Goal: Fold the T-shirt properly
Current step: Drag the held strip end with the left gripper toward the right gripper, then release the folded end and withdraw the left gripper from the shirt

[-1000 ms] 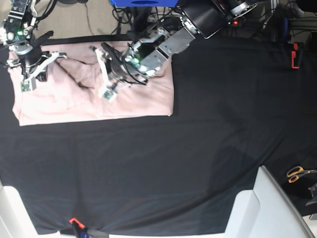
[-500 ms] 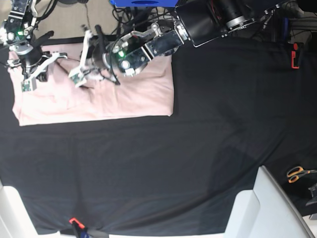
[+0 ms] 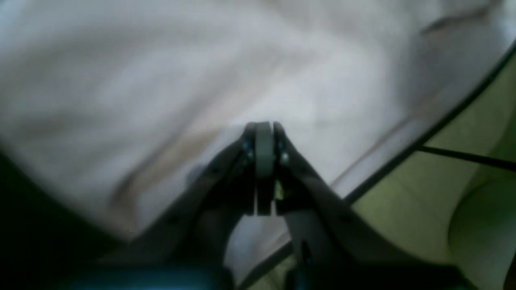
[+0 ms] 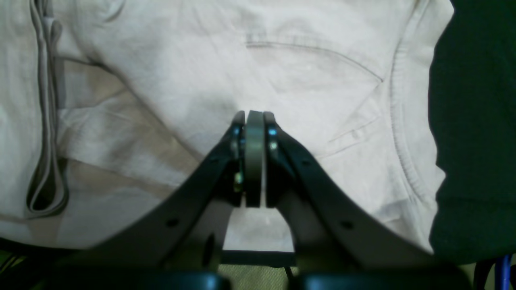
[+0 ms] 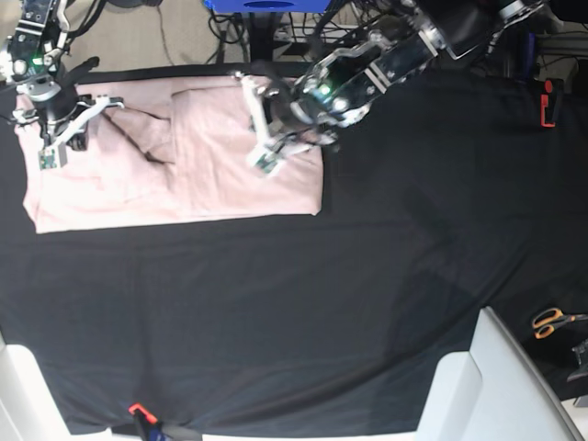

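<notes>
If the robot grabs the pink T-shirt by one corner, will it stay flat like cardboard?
Probably not. The T-shirt already lies in soft creases and overlapping layers, so it would likely droop and bunch. It looks thin, so it is probably light, and a push might wrinkle it on the black table cover.

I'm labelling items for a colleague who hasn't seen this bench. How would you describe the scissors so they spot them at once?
Start from the black table cover that fills the base view and follow it to its right edge. Beside the white panel at the lower right lie the scissors, off the cloth. Their orange handles set them apart from the dark clutter nearby.
</notes>
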